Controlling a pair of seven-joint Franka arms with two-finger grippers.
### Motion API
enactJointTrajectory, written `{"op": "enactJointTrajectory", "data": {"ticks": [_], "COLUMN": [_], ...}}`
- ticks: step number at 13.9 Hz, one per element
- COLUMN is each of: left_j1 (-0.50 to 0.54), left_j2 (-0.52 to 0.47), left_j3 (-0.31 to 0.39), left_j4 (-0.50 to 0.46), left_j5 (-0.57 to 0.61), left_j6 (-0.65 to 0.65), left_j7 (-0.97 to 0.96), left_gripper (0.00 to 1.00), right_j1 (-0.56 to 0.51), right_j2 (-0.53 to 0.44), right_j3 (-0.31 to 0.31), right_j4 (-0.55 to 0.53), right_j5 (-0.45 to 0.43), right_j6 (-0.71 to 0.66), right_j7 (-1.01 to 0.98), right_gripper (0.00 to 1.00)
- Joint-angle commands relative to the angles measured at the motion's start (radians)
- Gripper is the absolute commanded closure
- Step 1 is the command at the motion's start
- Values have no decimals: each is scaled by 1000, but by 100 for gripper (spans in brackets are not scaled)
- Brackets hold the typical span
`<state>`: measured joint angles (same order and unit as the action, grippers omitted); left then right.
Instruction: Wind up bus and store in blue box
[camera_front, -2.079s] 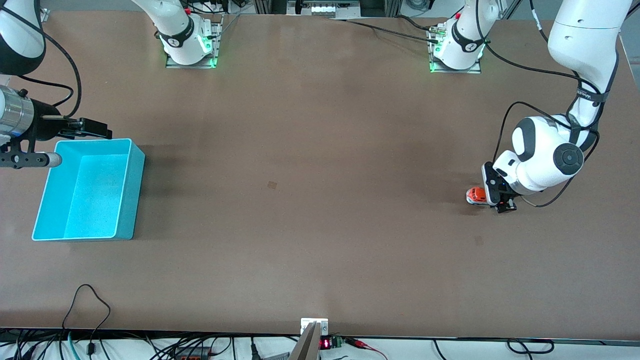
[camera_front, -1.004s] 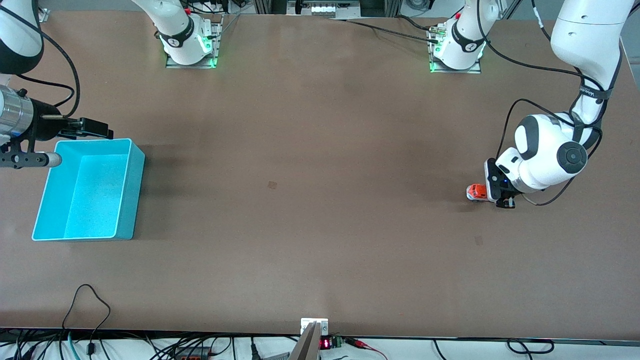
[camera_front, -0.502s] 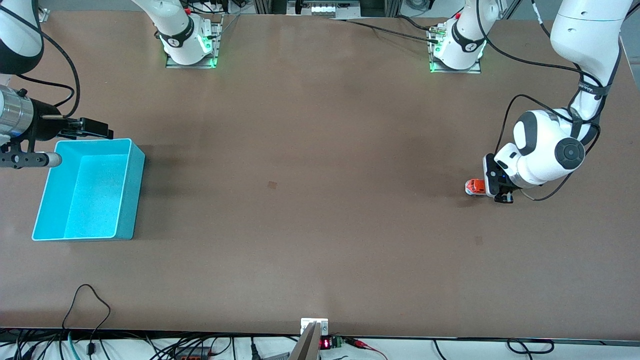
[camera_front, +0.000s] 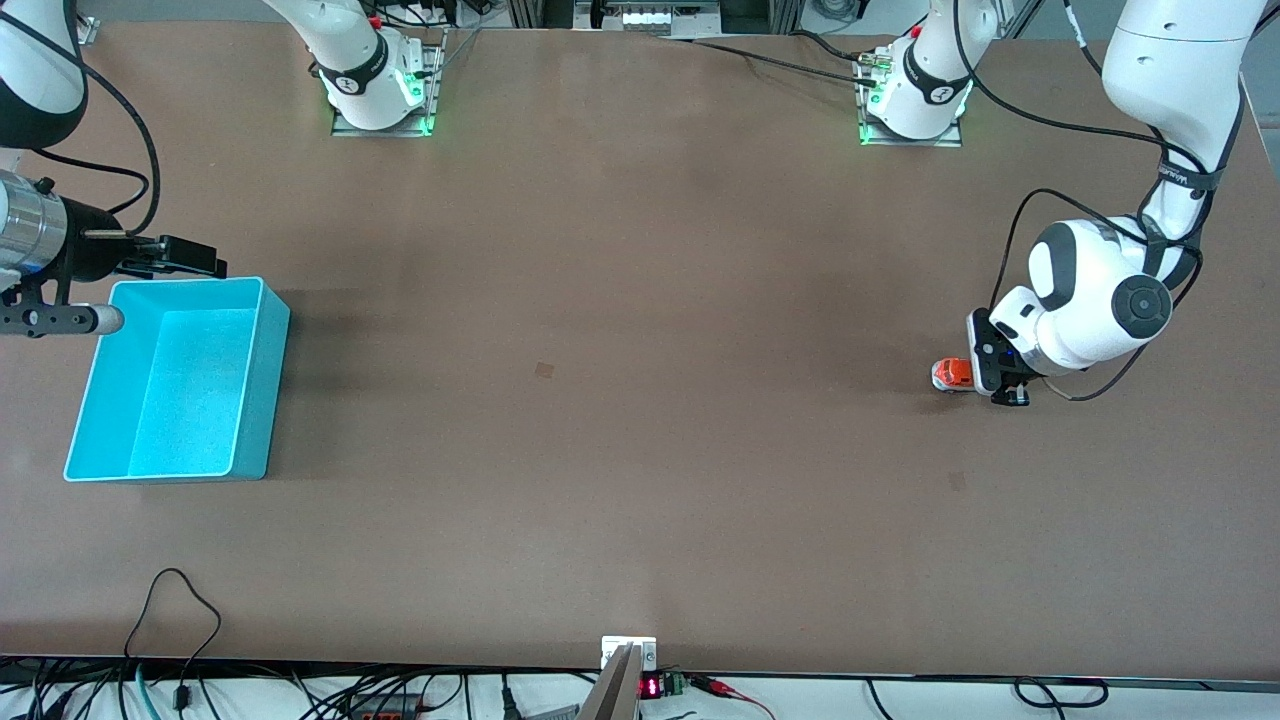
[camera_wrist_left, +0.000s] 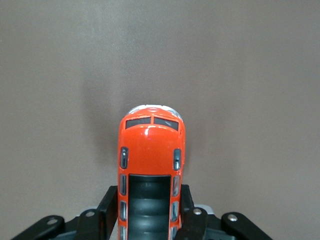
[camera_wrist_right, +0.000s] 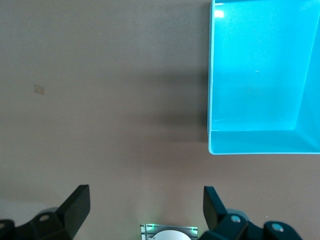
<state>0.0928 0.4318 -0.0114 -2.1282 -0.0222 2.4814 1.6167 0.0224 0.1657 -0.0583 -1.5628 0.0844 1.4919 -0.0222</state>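
My left gripper is clamped on the rear of the orange-red toy bus, one finger on each side, low at the left arm's end of the brown table. The bus's nose sticks out past my fingers. My right gripper waits with its jaws spread wide and holding nothing, beside the light-blue box at the right arm's end of the table, well apart from the bus.

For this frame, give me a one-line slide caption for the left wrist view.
Left gripper shut on the orange toy bus, roof up, over the bare brown table.
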Motion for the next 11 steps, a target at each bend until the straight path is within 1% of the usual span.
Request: {"op": "enactJointTrajectory", "data": {"ticks": [1,8,11], "left_j1": [13,68,90], "left_j2": [-2,11,36], "left_j3": [-7,-5,-5], "left_j4": [-26,-16,5], "left_j5": [-13,-12,1], "left_j6": [1,-2,-12], "left_j7": [-3,12,44], "left_gripper": [77,78,79], "right_j1": [-7,-7,-9], "right_j2": [9,9,9], "right_j3": [-1,-3,-3], "right_j4": [20,20,20], "right_j5": [23,23,21], "right_j6": [-18,-19,-19], "right_j7": [-21,-21,-22], "right_gripper": [0,0,0]}}
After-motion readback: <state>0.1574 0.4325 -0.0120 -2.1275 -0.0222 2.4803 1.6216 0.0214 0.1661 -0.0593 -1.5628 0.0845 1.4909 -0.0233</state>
